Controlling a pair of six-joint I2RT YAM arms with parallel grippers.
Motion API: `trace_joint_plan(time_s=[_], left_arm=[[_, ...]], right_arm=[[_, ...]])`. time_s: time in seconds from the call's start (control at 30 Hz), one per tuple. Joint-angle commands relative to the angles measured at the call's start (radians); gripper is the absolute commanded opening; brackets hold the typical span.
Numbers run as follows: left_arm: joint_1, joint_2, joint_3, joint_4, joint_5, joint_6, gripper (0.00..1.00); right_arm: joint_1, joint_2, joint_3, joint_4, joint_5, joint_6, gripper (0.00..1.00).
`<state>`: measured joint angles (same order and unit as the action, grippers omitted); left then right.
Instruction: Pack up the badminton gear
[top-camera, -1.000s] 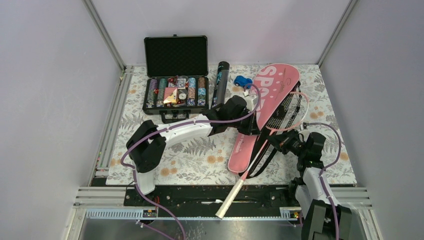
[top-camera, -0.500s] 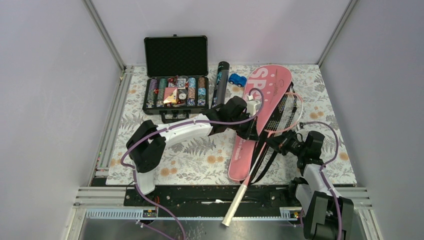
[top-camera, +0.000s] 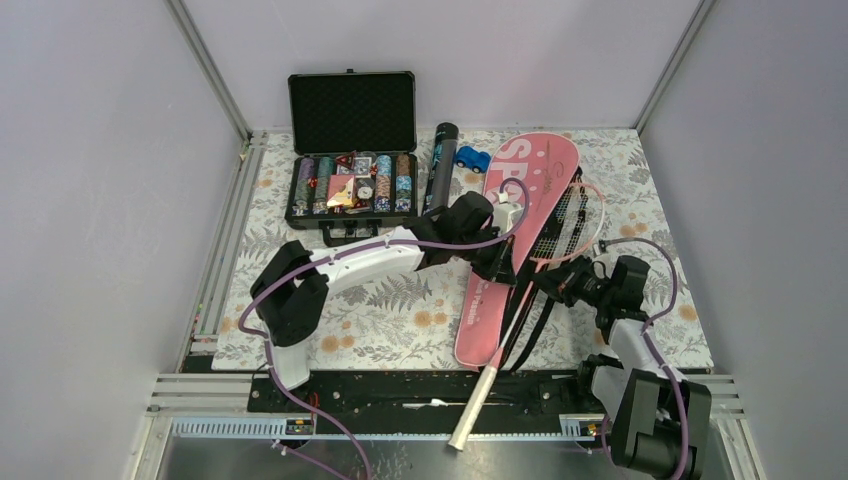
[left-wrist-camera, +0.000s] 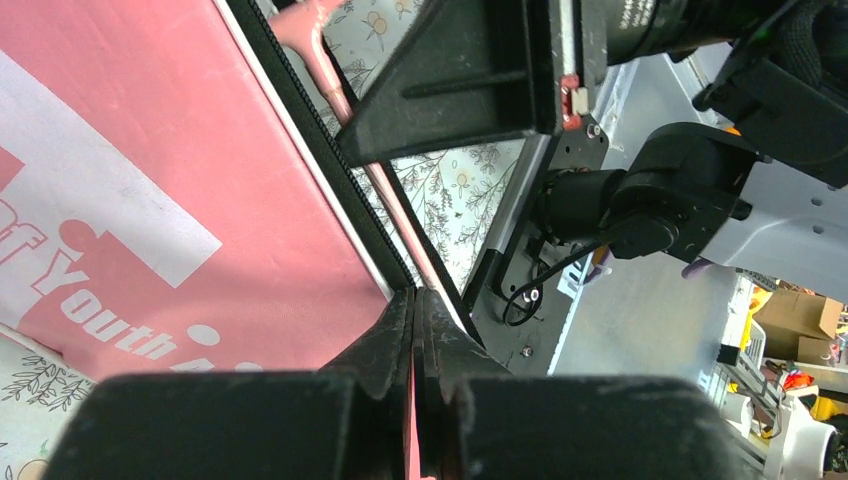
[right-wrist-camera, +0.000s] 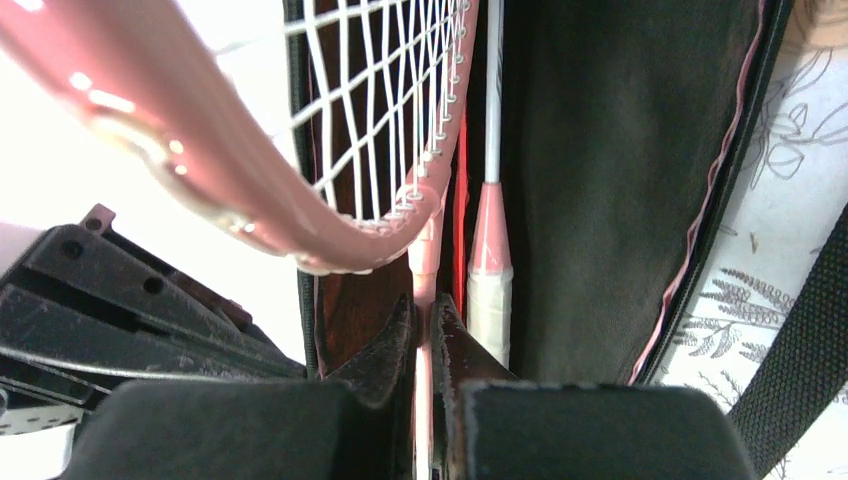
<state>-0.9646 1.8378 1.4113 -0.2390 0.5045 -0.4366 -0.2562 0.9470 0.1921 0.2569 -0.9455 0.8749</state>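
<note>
The pink "SPORT" racket cover (top-camera: 525, 175) lies slanted on the mat, its side open. My left gripper (top-camera: 505, 258) is shut on the cover's upper flap (left-wrist-camera: 150, 180) at the zipper edge. My right gripper (top-camera: 556, 286) is shut on the pink shaft of a racket (right-wrist-camera: 425, 265). That racket's strung head (top-camera: 572, 215) lies partly inside the open cover, and its white handle (top-camera: 472, 408) juts past the table's near edge. A second racket's white handle (right-wrist-camera: 490, 300) lies inside the cover's dark lining. The black tube (top-camera: 440, 168) lies left of the cover. No shuttlecocks show.
An open black case of poker chips (top-camera: 350, 190) stands at the back left. A small blue toy car (top-camera: 472, 158) sits between the tube and the cover's top. The cover's black strap (top-camera: 535, 320) trails toward the near edge.
The cover's top has swung left. The racket head has gone deeper under the flap, and its handle end has shifted right. Both grippers stay shut.
</note>
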Motion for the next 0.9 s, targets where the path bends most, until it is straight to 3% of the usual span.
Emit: trace_joint_plan(time_s=[0.0,0.5,0.73,0.87], left_arm=[[0.002,-0.079,0.043,0.048,0.058,0.013,0.00],[0.003,-0.088,0.006,0.019,0.122,0.071,0.00],[0.011,-0.099,0.004,-0.010,0.151,0.152,0.00],[0.030,-0.082,-0.009,0.032,0.152,0.151,0.00]], right_arm=[[-0.003,0.058,0.088,0.084,-0.006,0.024,0.00],[-0.003,0.288,0.234,0.165,0.035,0.034,0.00],[-0.003,0.390,0.225,0.248,-0.081,0.040,0.00],[0.000,0.377,0.139,0.410,-0.148,0.157,0.00]])
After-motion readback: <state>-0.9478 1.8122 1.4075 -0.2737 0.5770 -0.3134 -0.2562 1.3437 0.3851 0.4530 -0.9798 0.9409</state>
